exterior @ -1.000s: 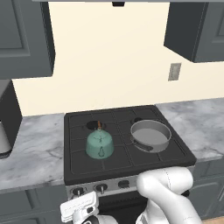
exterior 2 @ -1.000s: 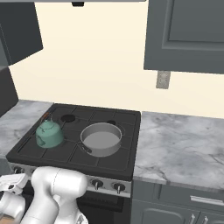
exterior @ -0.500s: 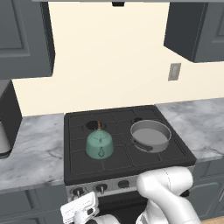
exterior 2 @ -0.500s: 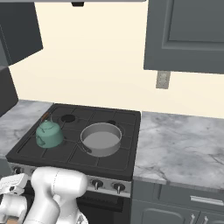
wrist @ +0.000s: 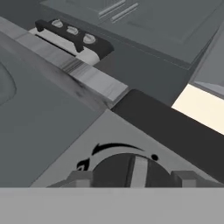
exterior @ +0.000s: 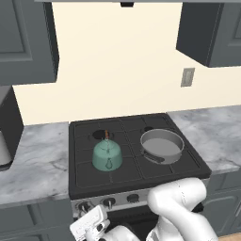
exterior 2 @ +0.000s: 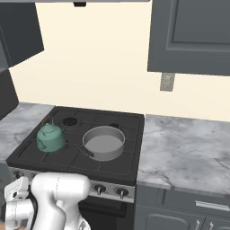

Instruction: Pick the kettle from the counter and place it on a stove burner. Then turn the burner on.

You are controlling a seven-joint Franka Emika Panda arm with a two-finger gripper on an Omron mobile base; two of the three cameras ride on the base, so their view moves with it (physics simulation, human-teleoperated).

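Note:
The teal-green kettle stands upright on the stove's front-left burner, its wire handle up. The rear-left burner is bare. My gripper hangs low in front of the stove's control panel, at its left end, well below and in front of the kettle. In the hand view the gripper is open, and a round dark stove knob sits close between its two fingertips. I cannot tell whether the fingers touch the knob.
A wide grey metal pan sits on the front-right burner beside the kettle. Marble counter runs on both sides of the stove. More knobs line the stove front. Dark cabinets hang overhead.
The hand has crept a touch to the right along the stove front. Kettle and pan have not moved.

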